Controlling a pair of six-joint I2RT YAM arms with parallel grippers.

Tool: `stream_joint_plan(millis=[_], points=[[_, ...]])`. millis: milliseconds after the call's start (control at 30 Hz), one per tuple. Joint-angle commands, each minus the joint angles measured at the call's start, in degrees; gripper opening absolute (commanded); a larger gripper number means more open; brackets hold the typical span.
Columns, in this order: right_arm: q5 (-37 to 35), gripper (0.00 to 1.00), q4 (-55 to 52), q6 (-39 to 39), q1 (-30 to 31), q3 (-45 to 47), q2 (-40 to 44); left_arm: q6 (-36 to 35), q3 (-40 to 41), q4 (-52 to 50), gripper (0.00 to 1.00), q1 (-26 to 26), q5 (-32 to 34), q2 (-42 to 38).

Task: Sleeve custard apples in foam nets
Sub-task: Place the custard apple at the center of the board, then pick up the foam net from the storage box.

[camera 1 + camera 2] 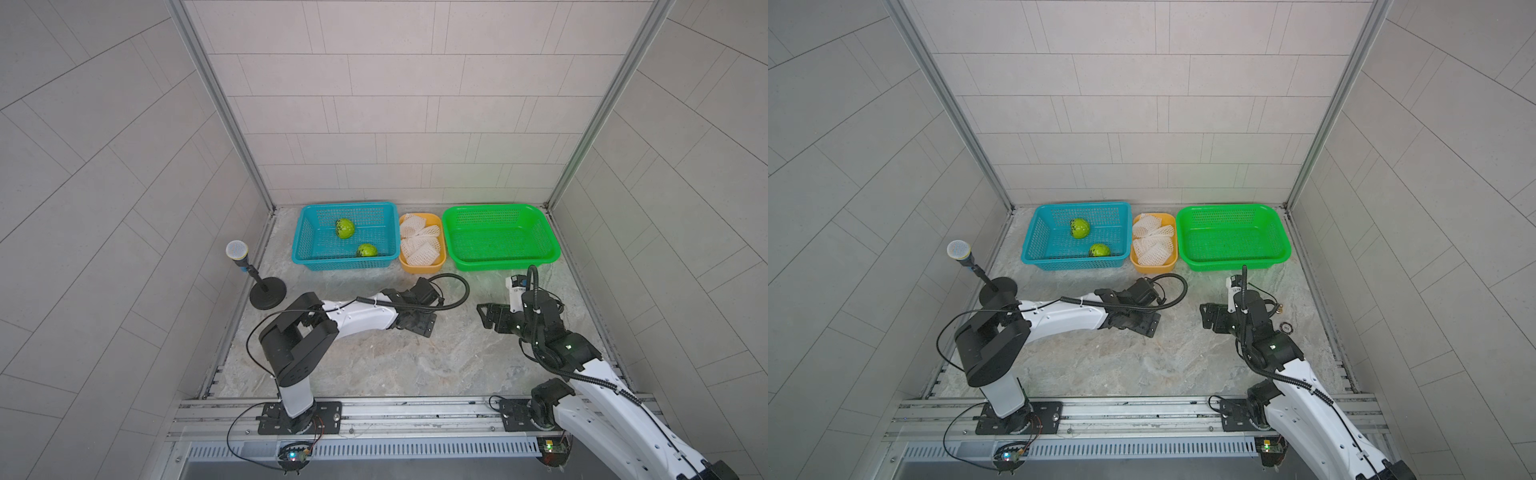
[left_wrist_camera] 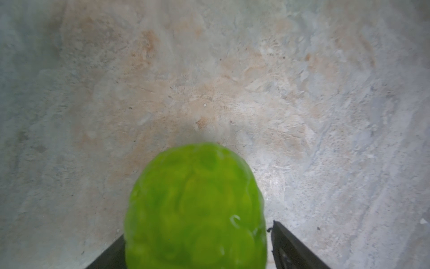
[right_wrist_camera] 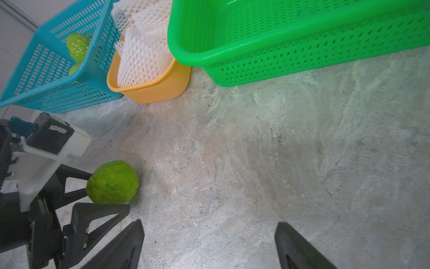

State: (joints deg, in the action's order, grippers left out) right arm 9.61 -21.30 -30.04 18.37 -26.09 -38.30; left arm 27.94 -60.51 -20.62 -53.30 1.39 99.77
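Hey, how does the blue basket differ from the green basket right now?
The blue basket holds two custard apples; the green basket holds nothing. The blue basket sits on one side of the orange tub of foam nets, the green basket on the other. Both are perforated plastic, near the back wall.

Twin robot arms, the left arm [image 1: 357,318] and the right arm [image 1: 590,419], wear glossy white shells between matte black joint housings, each bolted to a black base plate [image 1: 328,417]. Black corrugated cables [image 1: 466,289] run along both. A small green light [image 1: 568,345] glows on the right arm's joint, and the right hand [image 3: 209,222] ends in black wedge-shaped fingers [image 3: 126,244].
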Motion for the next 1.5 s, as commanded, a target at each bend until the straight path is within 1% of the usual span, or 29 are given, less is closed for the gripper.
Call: stream_joint_plan(millis=[0,167,267,300,367,467,600,667,733,867,1000,1133,1300,1467], points=[[-1.50,0.93,-1.16,-0.26,0.34,-0.30,0.43,-0.61,-0.23,-0.86,0.89,-0.39,0.73,-5.08],[-1.39,0.92,-2.23,-0.29,0.35,-2.05,-0.62,-0.05,0.29,-1.84,0.89,-0.39,0.79,-10.84],[-1.18,0.89,-2.56,-0.04,0.31,-3.06,-1.01,0.23,1.60,-2.63,0.88,-0.32,2.36,-15.27],[-1.08,0.88,-2.60,0.13,0.28,-3.47,-1.29,0.63,2.30,-2.90,0.88,-0.23,3.27,-17.15],[-1.05,0.85,-2.60,0.51,0.33,-4.32,-2.39,3.01,3.94,-3.65,0.86,-0.23,7.15,-20.82],[0.04,0.78,-1.92,1.37,0.50,-6.26,-5.30,4.37,8.12,-1.91,0.82,0.13,11.32,-26.95],[0.68,0.69,0.20,2.40,1.68,-9.15,-10.84,6.03,12.52,-1.93,0.70,2.74,12.45,-34.34],[0.92,0.65,1.27,2.77,2.64,-11.92,-14.23,7.15,14.13,-2.57,0.68,5.28,10.79,-36.89],[1.20,0.63,1.95,3.33,4.03,-14.52,-18.39,8.29,15.82,-2.80,0.67,8.27,8.15,-39.04],[0.53,0.62,2.00,5.27,7.42,-21.22,-26.87,10.26,19.08,-2.17,0.73,14.85,1.20,-43.02],[0.44,0.62,2.70,6.33,8.88,-27.88,-35.17,10.90,20.21,-2.14,0.74,18.81,-2.49,-44.48],[0.44,0.61,3.11,7.57,9.50,-34.50,-42.40,12.17,21.18,-1.71,0.74,21.21,-5.86,-43.65],[-0.59,0.61,2.72,9.16,9.44,-42.92,-51.39,13.27,22.23,-0.83,0.74,22.62,-8.57,-43.43],[-0.22,0.65,2.16,9.45,9.23,-50.88,-59.71,13.28,22.60,-0.91,0.74,23.45,-9.66,-43.44]])
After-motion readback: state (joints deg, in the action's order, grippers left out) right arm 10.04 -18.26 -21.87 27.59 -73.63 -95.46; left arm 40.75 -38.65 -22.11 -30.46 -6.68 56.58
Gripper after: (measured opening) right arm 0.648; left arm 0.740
